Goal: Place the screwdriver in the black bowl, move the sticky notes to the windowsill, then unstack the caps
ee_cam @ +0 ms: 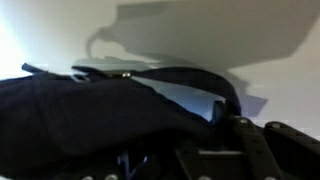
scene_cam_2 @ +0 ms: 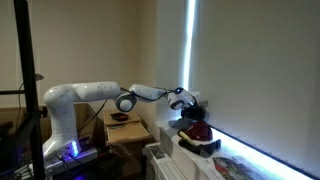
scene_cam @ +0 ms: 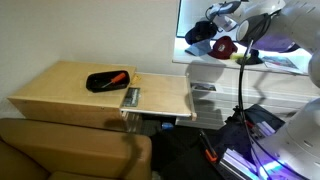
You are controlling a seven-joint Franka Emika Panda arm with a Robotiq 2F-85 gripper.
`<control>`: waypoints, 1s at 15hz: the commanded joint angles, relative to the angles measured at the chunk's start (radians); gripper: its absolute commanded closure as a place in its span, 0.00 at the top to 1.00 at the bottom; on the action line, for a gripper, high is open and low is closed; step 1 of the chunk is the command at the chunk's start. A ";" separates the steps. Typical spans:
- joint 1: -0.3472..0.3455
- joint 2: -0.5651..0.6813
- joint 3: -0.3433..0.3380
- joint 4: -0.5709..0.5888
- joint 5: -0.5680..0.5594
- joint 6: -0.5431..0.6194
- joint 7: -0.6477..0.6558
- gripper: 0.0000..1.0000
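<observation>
One step is plainly done: the screwdriver [scene_cam: 117,77] lies inside the black bowl [scene_cam: 97,84] on the wooden table [scene_cam: 55,92], well apart from the windowsill [scene_cam: 218,68]. You cannot pick out the sticky notes in any view, so judge that step unconfirmed. The step in hand looks like unstacking the caps, since your gripper holds the navy one above the windowsill.

In an exterior view the dark navy cap [scene_cam: 203,33] sits higher above the windowsill than the dark red cap [scene_cam: 226,47] and just beside it. From the opposite side the navy one appears to hang behind the red, and you cannot tell whether they touch. In the wrist view soft, creased navy fabric [ee_cam: 80,115] fills the lower left, its back strap curving toward the fingers. The fingers are dark and blurred there, but they are closed on the cloth.

Your next move probably calls for lowering the navy cap onto the windowsill and letting it go.
</observation>
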 commanded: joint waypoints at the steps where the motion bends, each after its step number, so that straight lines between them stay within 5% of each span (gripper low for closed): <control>1: -0.022 0.000 -0.083 0.013 -0.084 -0.165 0.043 0.16; 2: -0.022 -0.004 -0.111 0.015 -0.112 -0.219 0.060 0.10; 4: -0.009 -0.012 -0.172 0.020 -0.181 -0.321 0.105 0.48; 6: 0.019 -0.011 -0.206 0.049 -0.250 -0.397 0.092 0.54; 12: 0.152 -0.061 -0.245 0.006 -0.382 -0.416 -0.019 0.96; 15: 0.200 -0.061 -0.245 0.001 -0.411 -0.471 -0.104 1.00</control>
